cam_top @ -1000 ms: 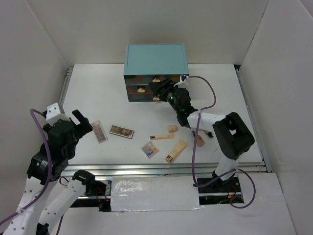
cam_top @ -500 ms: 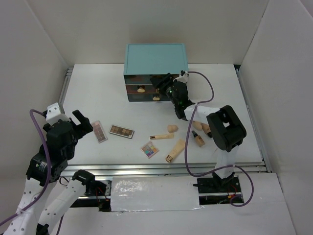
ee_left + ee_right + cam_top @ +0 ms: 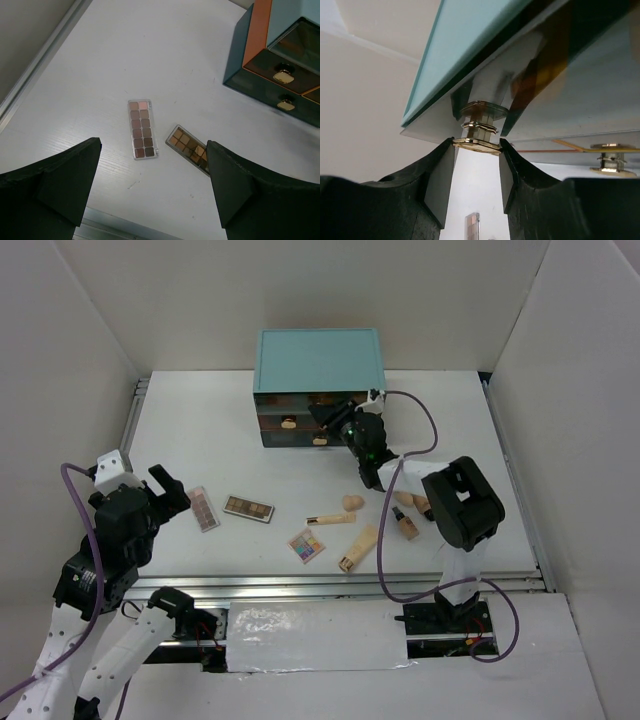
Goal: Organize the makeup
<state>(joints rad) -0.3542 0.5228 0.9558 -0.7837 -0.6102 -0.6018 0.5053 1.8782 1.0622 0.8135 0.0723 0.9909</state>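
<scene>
Makeup (image 3: 307,545): palettes (image 3: 142,129) we judge light, stiff, slick; we suggest pinching long edges. Our left hand (image 3: 170,488) wide, empty; right hand (image 3: 476,155) narrow, pads against drawer knob (image 3: 479,122).

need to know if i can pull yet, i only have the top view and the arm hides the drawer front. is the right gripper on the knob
Observer: Yes. In the right wrist view the right gripper has a finger on each side of the gold knob, and both look to touch its front plate.
Operator: ok and the left, holding anything
Observer: No. Its wrist view shows the left gripper wide open with nothing between the jaws. The pink-toned palette and the brown palette lie flat on the table below.
</scene>
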